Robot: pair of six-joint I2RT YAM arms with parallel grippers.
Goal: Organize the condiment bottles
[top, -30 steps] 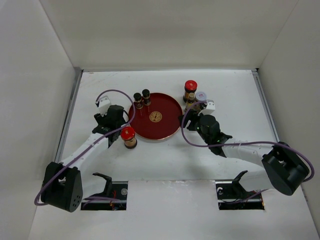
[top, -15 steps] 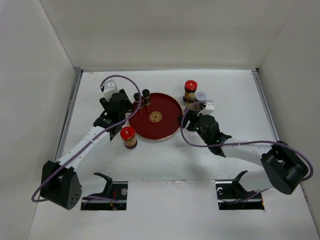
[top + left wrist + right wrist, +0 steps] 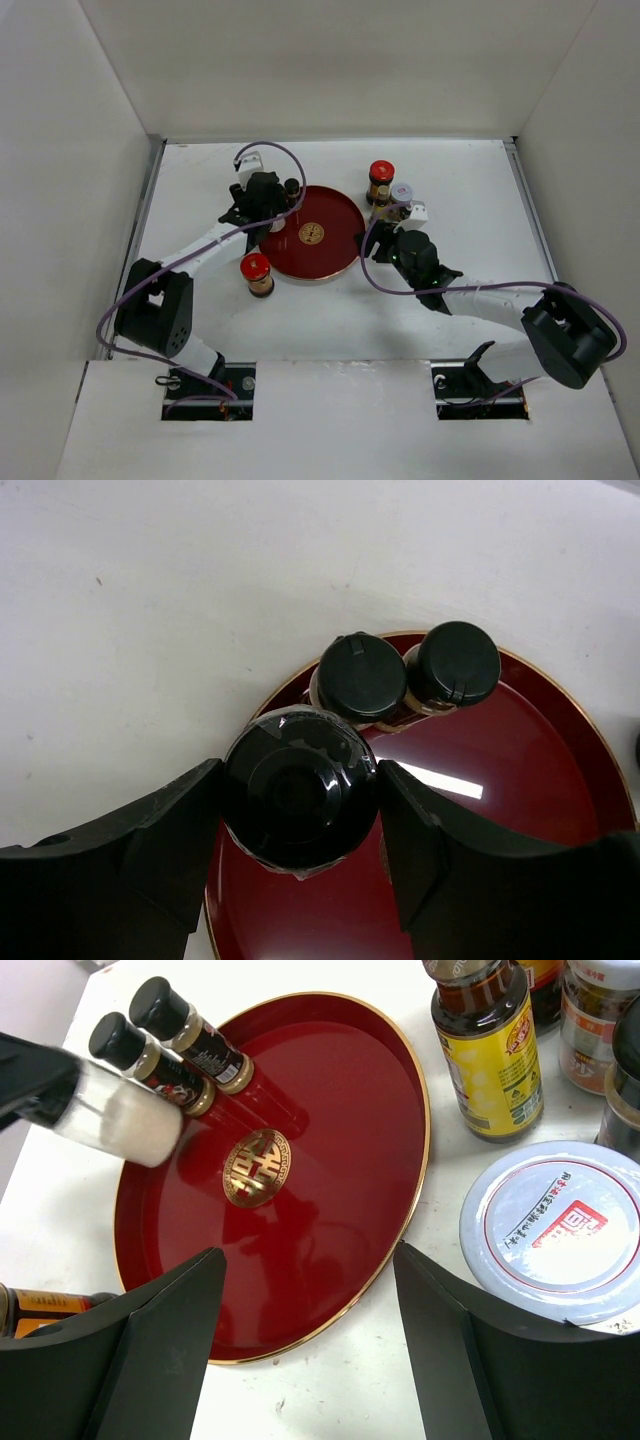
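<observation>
Top external view: my left arm [image 3: 200, 252] extends to the far-left rim of the red tray [image 3: 335, 252].
Left wrist view: my left fingers [image 3: 150, 850] are closed on a black-capped shaker [image 3: 298, 790] over the tray edge, just beside two black-capped bottles [image 3: 362, 675] standing in the tray. Right wrist view: my right fingers [image 3: 160, 1330] stand apart, holding nothing, near a white-lidded jar [image 3: 555, 1225] on the table [image 3: 330, 1400].

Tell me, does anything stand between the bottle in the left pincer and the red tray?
Nothing visible does. The left pincer holds the black-capped bottle above the red tray's rim. Two small black-capped bottles stand close beyond it on the tray, not beneath it; the floor beside them is bare.
</observation>
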